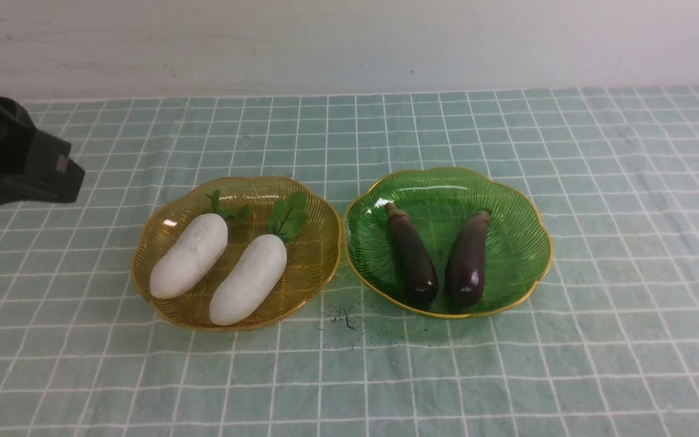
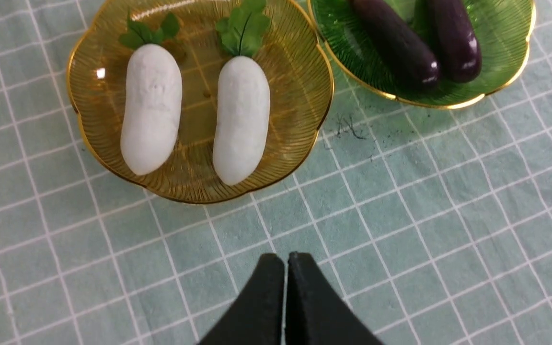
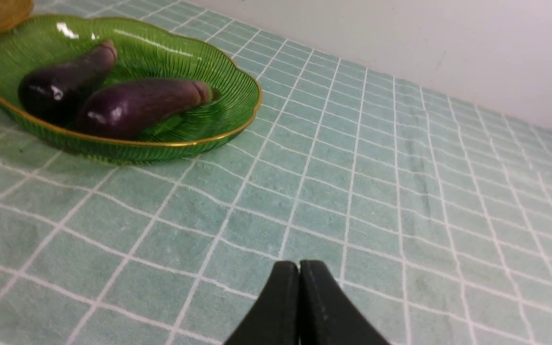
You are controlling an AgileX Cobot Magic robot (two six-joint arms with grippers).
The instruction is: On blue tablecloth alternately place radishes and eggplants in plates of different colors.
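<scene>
Leftmost, your left tool (image 2: 286, 258) is closed on itself with nothing in its grip, held above the blue tablecloth (image 1: 641, 255) and apart from both radishes. From the front view, the radishes lie to the right of your left arm (image 1: 16, 145), inside the amber plate (image 1: 319, 243). You see the left radish (image 1: 189, 256) and the right radish (image 1: 249, 280) side by side with a gap between them, both slanting, their leafy ends toward the wall (image 1: 349, 48). Their bodies are matte white, oblong and blunt-ended, with green leaf tufts.

Next comes the green plate (image 1: 519, 267), its rim right beside the amber one. It holds the left eggplant (image 1: 412, 258) and the right eggplant (image 1: 468, 261), glossy, dark purple and slim, with brownish caps; their cap ends spread wider apart than their rounded ends. Both plates are translucent and ribbed, with scalloped gold edges.

Your right tool (image 3: 299, 266) is closed too, gripping nothing, well apart from the eggplants. Beneath everything, you have pale teal-green fabric, gridded in white and slightly wrinkled.
</scene>
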